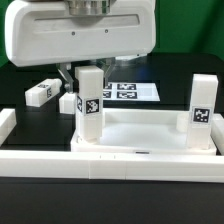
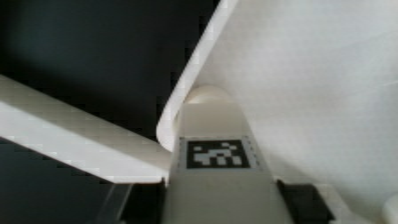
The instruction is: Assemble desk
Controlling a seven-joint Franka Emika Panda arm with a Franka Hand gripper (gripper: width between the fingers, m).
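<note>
The jaws straddle an upright leg (image 1: 90, 105) from above. In the wrist view one dark finger (image 2: 299, 198) sits against the leg's side and the other sits against its opposite side. The jaws are partly closed round the leg, but I cannot tell whether they grip it. The arm (image 1: 70, 30) hangs straight down over it, its bulky white hand filling the 12 o'clock part of the exterior view.

The leg stands at the tabletop's (image 1: 150, 130) corner, tag facing the camera. The tabletop lies flat with its rim up, spreading from the leg toward 3 and 4 o'clock. A second leg (image 1: 202, 105) stands upright at the corner at 3 o'clock, well apart from the first.

Both rest on a matte black counter (image 1: 35, 112). At 9 o'clock from the held leg a loose leg (image 1: 42, 92) lies on its side, with another tagged piece between them, partly hidden. The marker board (image 1: 128, 90) lies flat at 1 o'clock, behind the tabletop. A low white wall (image 1: 100, 165) runs along 6 o'clock, just in front of the tabletop, and turns up at 8 o'clock. Beyond the counter the background is green.
</note>
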